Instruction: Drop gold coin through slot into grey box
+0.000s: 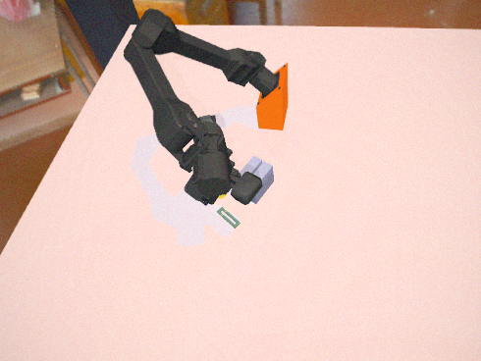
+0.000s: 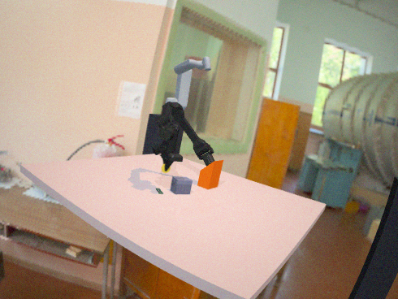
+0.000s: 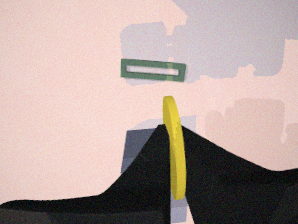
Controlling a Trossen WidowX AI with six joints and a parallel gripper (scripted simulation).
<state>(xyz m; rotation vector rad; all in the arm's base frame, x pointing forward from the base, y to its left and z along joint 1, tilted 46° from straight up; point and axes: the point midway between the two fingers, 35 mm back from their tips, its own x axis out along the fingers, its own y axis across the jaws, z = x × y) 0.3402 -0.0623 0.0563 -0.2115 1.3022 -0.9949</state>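
Top view: the arm folds down over the pink table (image 1: 344, 245), its wrist hanging between the empty green holder (image 1: 229, 217) and the grey box (image 1: 259, 178), whose lid it partly covers; only a sliver of the gold coin (image 1: 222, 196) peeks out beneath the wrist, so the coin is out of its holder and up in the air, presumably lifted high enough to pass over the lid on the way to the slot. An orange block (image 1: 273, 100) sits farther back, touching the arm's base end. Exterior view: the pincer (image 2: 166, 164) hangs well above the table with the coin as a yellow speck at its tip, the box just beside and below it, the holder a dark fleck near the box. Wrist view: the coin runs edge-on up the middle of the frame, clamped between the nearly closed dark jaws, its top rim free. Holding it on edge looks deliberate, since only that thin profile would fit the narrow slot. The holder lies on the table beyond the coin, apart from it, its groove bare.
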